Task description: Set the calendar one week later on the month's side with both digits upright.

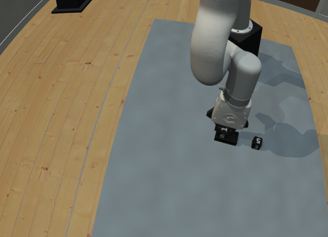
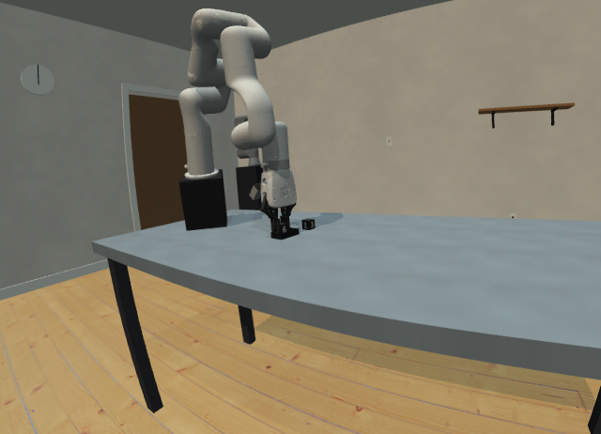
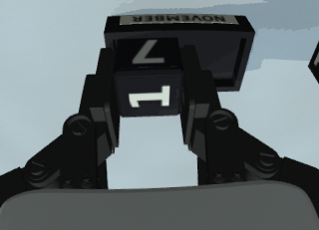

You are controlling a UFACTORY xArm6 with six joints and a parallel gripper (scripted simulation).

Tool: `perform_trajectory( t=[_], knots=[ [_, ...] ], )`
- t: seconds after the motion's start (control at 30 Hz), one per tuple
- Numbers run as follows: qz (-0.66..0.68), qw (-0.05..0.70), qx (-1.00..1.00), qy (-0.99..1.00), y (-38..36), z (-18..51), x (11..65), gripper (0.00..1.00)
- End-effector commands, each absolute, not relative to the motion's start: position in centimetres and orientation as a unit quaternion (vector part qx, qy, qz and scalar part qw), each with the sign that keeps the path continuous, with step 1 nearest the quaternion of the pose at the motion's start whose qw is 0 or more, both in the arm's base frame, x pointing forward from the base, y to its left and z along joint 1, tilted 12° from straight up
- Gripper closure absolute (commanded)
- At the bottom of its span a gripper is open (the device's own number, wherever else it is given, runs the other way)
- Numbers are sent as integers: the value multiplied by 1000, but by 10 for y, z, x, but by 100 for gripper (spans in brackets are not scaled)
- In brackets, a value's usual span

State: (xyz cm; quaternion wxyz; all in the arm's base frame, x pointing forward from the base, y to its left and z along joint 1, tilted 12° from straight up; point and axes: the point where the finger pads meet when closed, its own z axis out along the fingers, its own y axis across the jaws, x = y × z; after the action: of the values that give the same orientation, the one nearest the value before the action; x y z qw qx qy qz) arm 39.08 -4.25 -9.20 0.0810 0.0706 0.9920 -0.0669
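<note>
The black tray (image 1: 230, 140) (image 2: 291, 233) (image 3: 247, 36) appears flat on the table; its NOVEMBER label (image 3: 179, 19) reads upside down in the wrist view. One black cube (image 1: 222, 136) (image 2: 284, 228) (image 3: 149, 110) is in the tray's left half in the wrist view. It shows 7 on the NOVEMBER side, upright relative to the label, 1 on top and 6 on the opposite side. My gripper (image 1: 224, 131) (image 2: 281, 224) (image 3: 148, 68) is shut on this cube, fingers on two opposite sides. The other cube (image 1: 256, 143) (image 2: 308, 224) (image 3: 314, 66) lies outside the tray, 5 on top. Whether the held cube touches the tray floor is hidden.
The tray's other half (image 3: 214, 53) holds no cube. The loose cube is on the blue-grey table top (image 1: 185, 176) (image 2: 412, 264), a short way to the right of the tray in the top and exterior views. The robot's black base (image 2: 204, 204) stands behind.
</note>
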Motion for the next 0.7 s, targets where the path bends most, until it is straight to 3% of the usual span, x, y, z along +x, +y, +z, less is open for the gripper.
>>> perform_trajectory(
  t=[0.0,0.67],
  knots=[
    [-67,82,71,992,-43,-91,392,73],
    [-67,82,71,992,-42,-87,391,73]
  ],
)
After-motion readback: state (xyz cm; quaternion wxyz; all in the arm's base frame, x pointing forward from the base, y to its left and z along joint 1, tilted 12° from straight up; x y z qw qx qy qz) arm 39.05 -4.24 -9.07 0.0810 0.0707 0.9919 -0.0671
